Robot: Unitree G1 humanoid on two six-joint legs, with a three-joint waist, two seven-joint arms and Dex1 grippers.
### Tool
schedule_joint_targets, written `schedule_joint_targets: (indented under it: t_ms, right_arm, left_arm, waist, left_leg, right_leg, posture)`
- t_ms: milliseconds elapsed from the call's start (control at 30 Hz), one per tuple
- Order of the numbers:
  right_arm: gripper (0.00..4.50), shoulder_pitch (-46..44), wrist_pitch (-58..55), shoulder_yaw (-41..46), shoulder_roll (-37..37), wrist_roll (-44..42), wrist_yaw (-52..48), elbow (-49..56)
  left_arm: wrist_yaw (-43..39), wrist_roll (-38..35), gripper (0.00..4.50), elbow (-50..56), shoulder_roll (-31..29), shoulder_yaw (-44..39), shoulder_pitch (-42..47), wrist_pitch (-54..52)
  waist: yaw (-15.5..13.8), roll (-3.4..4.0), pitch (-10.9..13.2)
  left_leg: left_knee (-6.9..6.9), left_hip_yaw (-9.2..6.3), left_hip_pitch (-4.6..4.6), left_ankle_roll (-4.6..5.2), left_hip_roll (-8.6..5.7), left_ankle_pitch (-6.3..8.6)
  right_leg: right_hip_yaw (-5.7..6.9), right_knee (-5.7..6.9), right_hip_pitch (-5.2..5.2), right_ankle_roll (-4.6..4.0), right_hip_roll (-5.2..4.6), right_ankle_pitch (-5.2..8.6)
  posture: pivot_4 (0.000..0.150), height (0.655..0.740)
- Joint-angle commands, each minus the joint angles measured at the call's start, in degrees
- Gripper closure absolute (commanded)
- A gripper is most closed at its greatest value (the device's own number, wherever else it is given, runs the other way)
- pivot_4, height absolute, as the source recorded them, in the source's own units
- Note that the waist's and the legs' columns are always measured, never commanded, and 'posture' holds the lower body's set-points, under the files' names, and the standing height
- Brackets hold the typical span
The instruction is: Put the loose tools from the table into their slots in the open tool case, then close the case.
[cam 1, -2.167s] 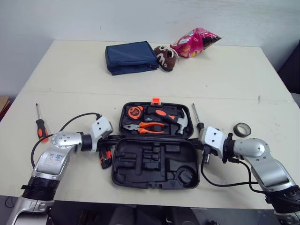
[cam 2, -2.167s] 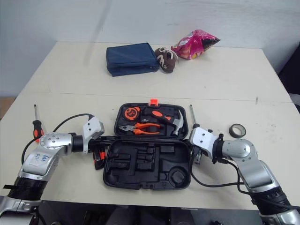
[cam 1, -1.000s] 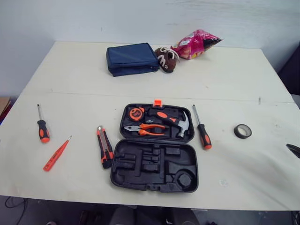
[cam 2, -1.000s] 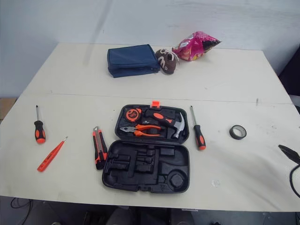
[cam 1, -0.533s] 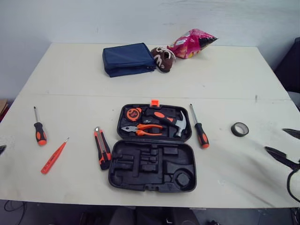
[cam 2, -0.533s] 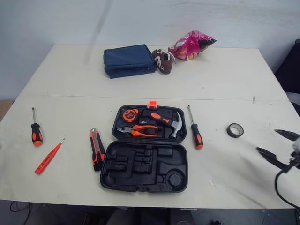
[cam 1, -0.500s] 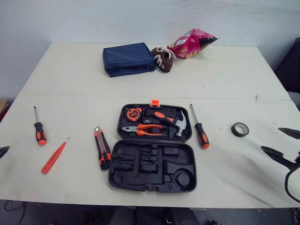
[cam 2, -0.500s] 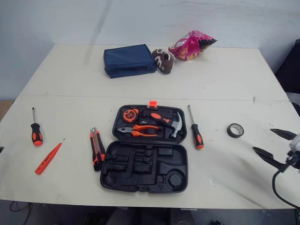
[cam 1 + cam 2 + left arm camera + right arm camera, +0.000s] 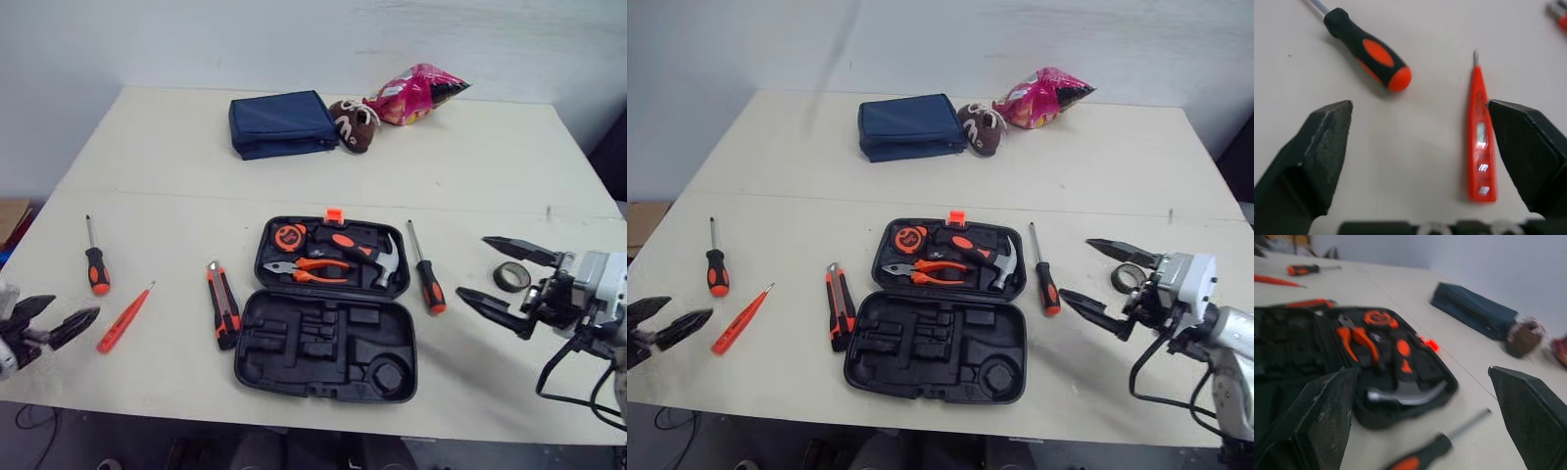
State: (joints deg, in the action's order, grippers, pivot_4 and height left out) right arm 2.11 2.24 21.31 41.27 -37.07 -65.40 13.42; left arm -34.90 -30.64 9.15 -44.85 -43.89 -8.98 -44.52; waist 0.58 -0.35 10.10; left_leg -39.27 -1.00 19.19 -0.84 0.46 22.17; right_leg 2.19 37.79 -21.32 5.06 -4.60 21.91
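The black tool case [image 9: 257,362] lies open mid-table. Its far half holds a tape measure [image 9: 288,235], pliers [image 9: 304,266] and a hammer [image 9: 377,257]; the near half's slots are empty. Loose on the table are a utility knife [image 9: 222,305], a red tester pen [image 9: 124,318], one screwdriver [image 9: 95,266] at the left, another screwdriver [image 9: 426,274] right of the case, and a tape roll [image 9: 509,276]. My left gripper [image 9: 71,307] is open, just short of the tester pen [image 9: 1480,142]. My right gripper [image 9: 472,266] is open and empty, between the right screwdriver and the tape roll.
A blue pouch [image 9: 284,122], a small brown shoe [image 9: 355,125] and a pink snack bag [image 9: 416,93] lie at the far side. The table's near edge runs just below the case.
Both open grippers have come in over the table: the left up to the tester pen, the right leftward past the tape roll. The camera view has also shifted slightly.
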Motion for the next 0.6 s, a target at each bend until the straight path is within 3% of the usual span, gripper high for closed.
schedule_joint_targets:
  t_ms: [33, 267, 600]
  right_arm:
    - [0.00, 0.5, 0.2, -0.4, -1.8, -2.1, 0.3, 4.1]
    - [0.00, -0.1, 2.0, -4.0, -4.2, -0.3, -0.5, 5.3]
    - [0.00, -0.2, 3.2, -6.6, -5.8, 0.2, -1.2, 5.6]
  left_arm:
    - [12.1, -2.0, 0.04, 5.4, 3.3, 1.1, 6.6, -11.5]
    - [28.2, 5.1, 0.04, 0.1, 6.5, 3.7, 19.0, -20.5]
    - [29.0, 11.1, 0.04, -13.9, 5.4, 13.0, 28.9, -15.8]
  waist:
    - [-0.4, -0.05, 0.0]
    - [-0.3, -0.15, -0.1]
    - [-0.7, -0.19, -0.1]
  left_leg:
    - [-0.02, 0.00, 0.00, 0.00, -0.01, 0.00]
    - [-0.06, 0.00, 0.01, -0.03, -0.04, -0.02]
    - [-0.12, -0.04, 0.03, -0.06, -0.12, -0.03]
  right_leg:
    - [0.00, 0.01, -0.01, 0.00, 0.00, 0.00]
    - [0.00, 0.01, -0.04, 0.02, 0.04, -0.01]
    - [0.03, 0.02, -0.07, 0.02, 0.00, -0.01]
  posture:
    - [0.150, 0.7400]
    - [0.150, 0.7400]
    - [0.150, 0.7400]
